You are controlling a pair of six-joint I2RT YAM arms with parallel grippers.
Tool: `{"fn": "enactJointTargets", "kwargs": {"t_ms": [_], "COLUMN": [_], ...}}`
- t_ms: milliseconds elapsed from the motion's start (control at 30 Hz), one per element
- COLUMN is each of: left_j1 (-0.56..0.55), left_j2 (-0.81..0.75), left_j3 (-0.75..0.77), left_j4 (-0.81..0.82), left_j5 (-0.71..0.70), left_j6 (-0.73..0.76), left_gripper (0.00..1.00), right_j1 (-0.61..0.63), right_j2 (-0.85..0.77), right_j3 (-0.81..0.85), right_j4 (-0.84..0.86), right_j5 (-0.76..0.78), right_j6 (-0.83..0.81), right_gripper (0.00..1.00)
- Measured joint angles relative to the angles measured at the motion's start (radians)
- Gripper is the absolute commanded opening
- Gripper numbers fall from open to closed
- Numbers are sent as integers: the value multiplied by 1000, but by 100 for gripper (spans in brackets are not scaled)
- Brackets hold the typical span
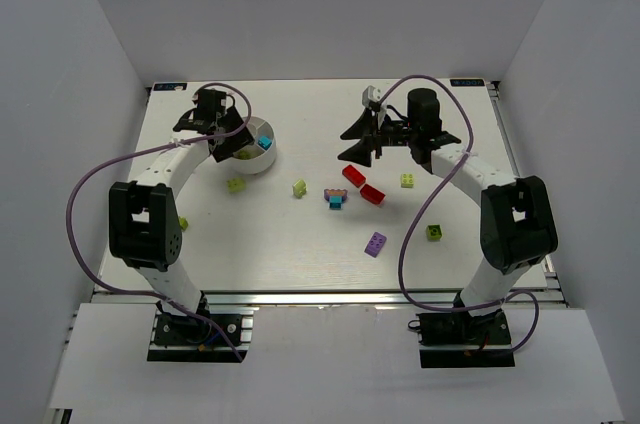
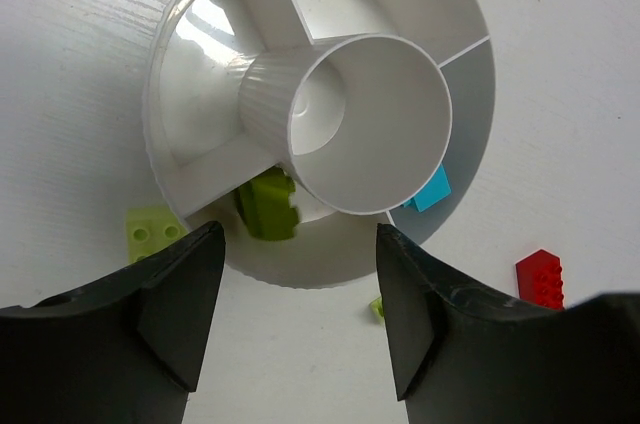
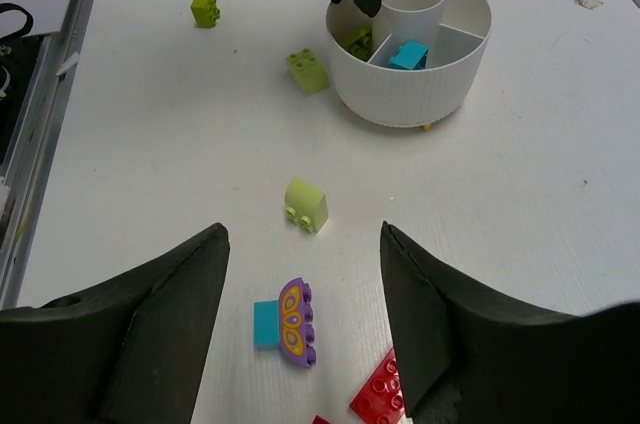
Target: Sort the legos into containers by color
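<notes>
The white round dish stands at the back left. One wedge holds a lime-green lego and another a cyan lego. My left gripper is open and empty, hovering over the dish's near rim. My right gripper is open and empty above mid-table. Below it lie a purple lego with a butterfly print joined to a cyan one, and a red lego. A lime-green lego lies ahead of the fingers.
Loose on the table: two red legos, a purple one, and lime-green ones. White walls enclose three sides. The left arm's purple cable loops by its base.
</notes>
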Motion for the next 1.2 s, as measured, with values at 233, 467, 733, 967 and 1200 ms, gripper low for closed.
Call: {"fn": "enactJointTargets", "kwargs": {"t_ms": [233,467,733,967,1200], "left_j1": [0,0,51,246,352], "left_j2": [-26,-307,-611,-571,-440], "left_j3": [-1,-102,-356,-459,-521], "left_j4": [-16,-72,-226,-307,-237], "left_j5": [-26,-101,-214,-233,-183], "left_j6": [9,10,-144,-230,-249], "left_gripper": [47,33,79,76,74], "right_j1": [0,0,1,9,14], "right_j2": [-14,-37,-35,-36,-43], "right_j3": [-19,-21,-11,-52,-72], "right_j4": [-29,-145,-336,-362,-372], "right_j5": [8,1,3,21,35], "right_j6": [-32,-144,-280,-287,-287], "right_gripper": [89,89,70,62,64]}}
